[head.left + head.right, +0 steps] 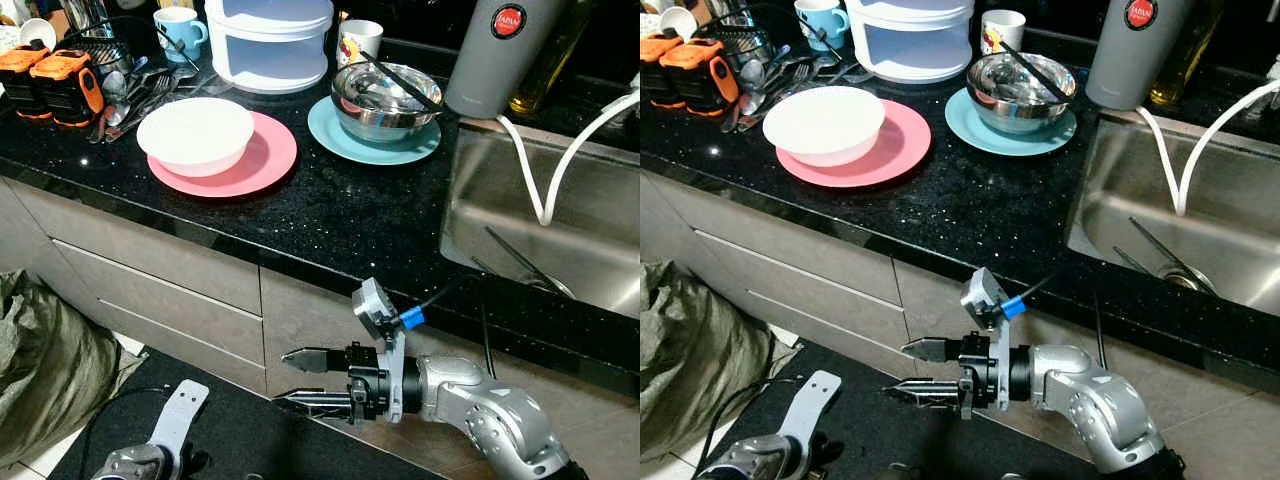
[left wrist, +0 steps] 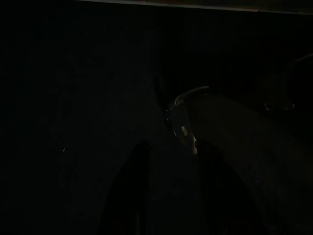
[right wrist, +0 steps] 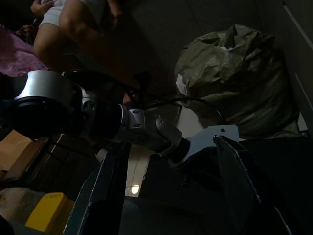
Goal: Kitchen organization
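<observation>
Two stacks of crockery sat on the black countertop: a white bowl resting in a pink plate, and a steel bowl on a blue plate, with a black utensil laid slantwise across the steel bowl's rim. Both stood well above and beyond the right gripper, which hung below the counter edge in front of the cabinet drawers, pointing sideways toward the robot's left instead of up at the dishes. Its two black fingers were spread apart with nothing between them. Judging by position, the right arm was the nearer one to the steel bowl, and any reach would call for lifting up and over the counter lip first.

Low down, the left gripper hung idle over a dark mat; whether its fingers were parted could not be told, its wrist view being almost black.

Behind the plates stood a white tiered container, a blue mug, a white mug with a picture too small to read, loose cutlery and an orange-and-black item. Beside the sink a grey flask bore a round red badge, its lettering too small to read.
</observation>
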### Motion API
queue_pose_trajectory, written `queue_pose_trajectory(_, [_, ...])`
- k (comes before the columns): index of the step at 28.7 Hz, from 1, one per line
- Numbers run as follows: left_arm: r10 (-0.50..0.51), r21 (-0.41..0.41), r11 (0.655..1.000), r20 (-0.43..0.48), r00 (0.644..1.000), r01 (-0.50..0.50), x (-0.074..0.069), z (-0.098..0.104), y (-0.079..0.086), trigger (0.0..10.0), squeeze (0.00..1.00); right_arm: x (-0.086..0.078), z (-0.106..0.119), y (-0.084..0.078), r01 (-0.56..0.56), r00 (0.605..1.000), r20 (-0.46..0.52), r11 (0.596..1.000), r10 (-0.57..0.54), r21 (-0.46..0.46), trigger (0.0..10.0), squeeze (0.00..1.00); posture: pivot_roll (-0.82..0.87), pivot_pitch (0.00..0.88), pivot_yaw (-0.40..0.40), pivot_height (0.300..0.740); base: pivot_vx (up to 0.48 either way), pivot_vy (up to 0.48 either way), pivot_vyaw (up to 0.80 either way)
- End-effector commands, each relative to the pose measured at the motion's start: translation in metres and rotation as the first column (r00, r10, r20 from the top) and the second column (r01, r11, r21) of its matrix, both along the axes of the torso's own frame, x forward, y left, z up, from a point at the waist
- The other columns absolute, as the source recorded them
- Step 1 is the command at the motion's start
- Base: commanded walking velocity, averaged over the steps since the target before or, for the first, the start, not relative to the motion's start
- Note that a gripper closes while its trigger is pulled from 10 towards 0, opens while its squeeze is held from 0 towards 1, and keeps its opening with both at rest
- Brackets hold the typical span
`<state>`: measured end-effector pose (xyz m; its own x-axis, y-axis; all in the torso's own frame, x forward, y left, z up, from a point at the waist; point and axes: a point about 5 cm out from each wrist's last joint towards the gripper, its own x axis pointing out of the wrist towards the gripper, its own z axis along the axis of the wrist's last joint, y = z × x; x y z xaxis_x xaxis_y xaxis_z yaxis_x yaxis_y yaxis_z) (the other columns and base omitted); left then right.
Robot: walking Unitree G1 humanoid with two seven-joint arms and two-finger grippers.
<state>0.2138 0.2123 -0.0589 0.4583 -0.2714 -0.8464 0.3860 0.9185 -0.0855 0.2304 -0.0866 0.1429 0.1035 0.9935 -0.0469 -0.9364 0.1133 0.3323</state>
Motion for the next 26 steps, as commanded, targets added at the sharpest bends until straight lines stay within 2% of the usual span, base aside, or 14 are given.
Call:
queue_pose_trajectory(1, [0.012,0.011,1.0,-0.033,0.999,-0.011,-0.0089,-0.0047,0.0036,10.0,0.0,-0.002,0.0001,0.0006,-0.016,1.0,-0.008,1.0,0.016,0.002,10.0,0.0,0.02,0.151,-0.026,0.74,0.0,0.0,0.0])
queue_pose_trajectory(26, [0.001,-0.004,1.0,-0.027,1.0,-0.002,-0.0056,-0.0043,-0.0037,10.0,0.0,0.0026,-0.0012,-0.0064,0.009,1.0,-0.015,1.0,-0.01,-0.017,10.0,0.0,-0.01,0.138,-0.025,0.74,0.0,0.0,0.0])
